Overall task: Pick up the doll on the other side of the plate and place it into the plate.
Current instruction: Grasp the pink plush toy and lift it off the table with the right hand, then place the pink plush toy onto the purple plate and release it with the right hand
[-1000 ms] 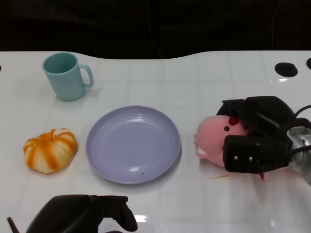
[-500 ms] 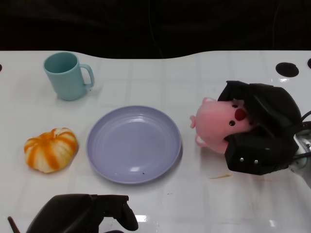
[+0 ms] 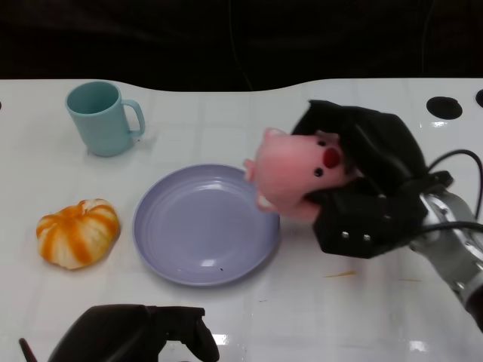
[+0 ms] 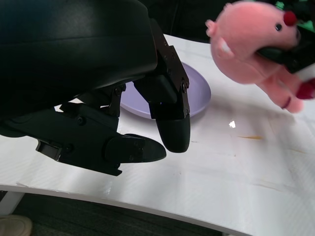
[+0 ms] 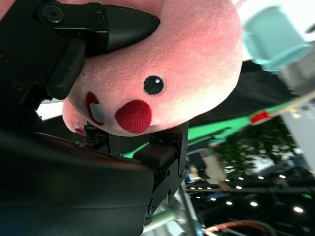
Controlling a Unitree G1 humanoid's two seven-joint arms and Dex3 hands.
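Note:
My right hand grips a pink plush doll with black eyes and a red nose, lifted off the table. The doll hangs over the right rim of the lavender plate in the head view. In the right wrist view the doll fills the frame, with black fingers pressed into it. The left wrist view shows the doll in the air beyond the plate. My left hand hovers over the table's near edge with its fingers curled in, holding nothing.
A teal mug stands at the back left. An orange and white pumpkin toy lies left of the plate. Black round holes sit at the table's far right. A cable loops by my right wrist.
My right hand has lifted the doll off the table and carried it left, from beside the plate to above its right rim. The left hand has stayed put.

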